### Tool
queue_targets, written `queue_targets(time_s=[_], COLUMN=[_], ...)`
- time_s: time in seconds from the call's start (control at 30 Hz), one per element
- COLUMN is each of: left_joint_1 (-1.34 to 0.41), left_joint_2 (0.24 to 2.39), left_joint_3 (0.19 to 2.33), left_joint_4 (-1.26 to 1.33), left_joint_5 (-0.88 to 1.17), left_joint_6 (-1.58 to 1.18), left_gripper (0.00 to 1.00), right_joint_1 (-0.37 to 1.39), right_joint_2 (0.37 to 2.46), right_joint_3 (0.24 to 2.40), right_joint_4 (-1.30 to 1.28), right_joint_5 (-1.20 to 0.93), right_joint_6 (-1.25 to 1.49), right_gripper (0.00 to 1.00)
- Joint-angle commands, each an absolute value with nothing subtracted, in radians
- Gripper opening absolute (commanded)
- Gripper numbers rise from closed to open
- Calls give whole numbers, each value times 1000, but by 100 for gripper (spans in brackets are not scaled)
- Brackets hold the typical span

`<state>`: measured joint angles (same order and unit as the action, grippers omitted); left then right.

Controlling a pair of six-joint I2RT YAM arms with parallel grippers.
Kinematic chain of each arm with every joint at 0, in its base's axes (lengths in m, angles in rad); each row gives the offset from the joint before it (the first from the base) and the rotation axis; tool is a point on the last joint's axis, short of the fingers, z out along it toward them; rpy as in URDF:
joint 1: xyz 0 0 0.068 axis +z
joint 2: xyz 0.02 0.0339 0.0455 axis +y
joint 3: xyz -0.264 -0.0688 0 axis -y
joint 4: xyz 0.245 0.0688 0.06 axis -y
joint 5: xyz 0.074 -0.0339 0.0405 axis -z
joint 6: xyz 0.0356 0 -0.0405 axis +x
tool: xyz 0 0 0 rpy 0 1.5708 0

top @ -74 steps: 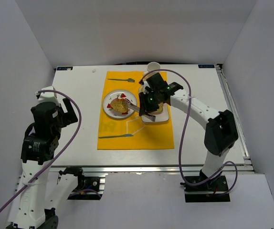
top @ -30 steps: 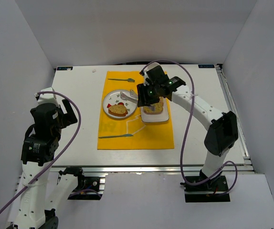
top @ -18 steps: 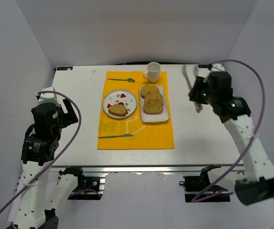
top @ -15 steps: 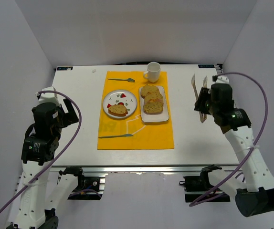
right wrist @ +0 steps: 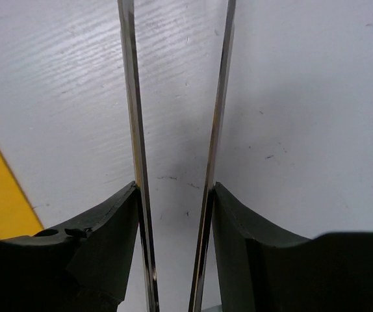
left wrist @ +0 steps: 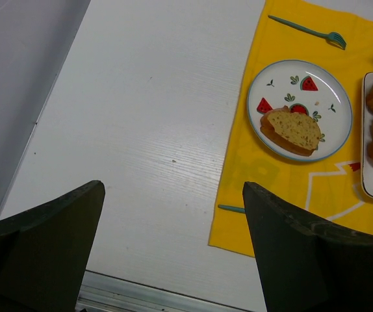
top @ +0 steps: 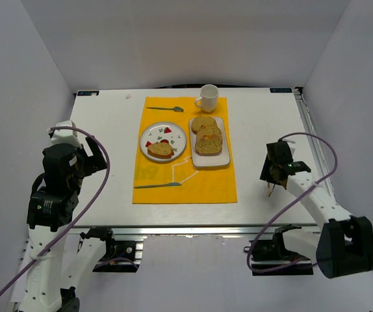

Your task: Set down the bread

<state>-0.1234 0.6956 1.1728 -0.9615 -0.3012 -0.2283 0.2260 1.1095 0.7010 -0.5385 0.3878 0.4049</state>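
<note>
The bread [top: 161,149], a golden-brown slice with a darker crust, lies on the round watermelon-print plate [top: 175,139]; it also shows in the left wrist view [left wrist: 292,129]. Three similar slices [top: 206,136] lie on a white rectangular tray [top: 210,161]. My right gripper [top: 273,177] is low over the bare table to the right of the mat, far from the bread. It is shut on metal tongs [right wrist: 129,97], whose two arms stay apart between my fingers [right wrist: 102,227]. My left gripper [left wrist: 173,188] is open and empty over the left of the table.
A yellow mat [top: 186,185] lies under the plate and tray. A white cup [top: 208,97] stands at the mat's far edge. A teal fork [top: 166,108] lies behind the plate and a teal knife [top: 157,186] in front of it.
My right arm has swung from the plate to the right side with the tongs and come down near the table's front right. The bread stays on the round plate. The left arm is still.
</note>
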Motion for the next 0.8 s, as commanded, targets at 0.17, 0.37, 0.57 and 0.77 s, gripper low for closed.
queue_targets(time_s=[0.17,0.37,0.57,0.77], left_joint_1=[-124,-124,-124,-124], left_joint_2=[673,672,666,678], left_joint_3=[1210,1215,1215,1221], left_joint_4=[-996,-1005,-1017,-1019], left_joint_5=[-318,-328,-344,-345], left_joint_6=[-210,-207,-206,-216], left_gripper=[98,98,98,98], right_joint_1=[213,212,213,213], right_joint_2=[1296,1362,1289,1068], right_joint_3=[667,687,773,1037], right_joint_4=[-403,-422,-563,-833], right_joint_5=[327,308,321,287], right_joint_6=[429,469,497,514], right_gripper=[58,83,89,89])
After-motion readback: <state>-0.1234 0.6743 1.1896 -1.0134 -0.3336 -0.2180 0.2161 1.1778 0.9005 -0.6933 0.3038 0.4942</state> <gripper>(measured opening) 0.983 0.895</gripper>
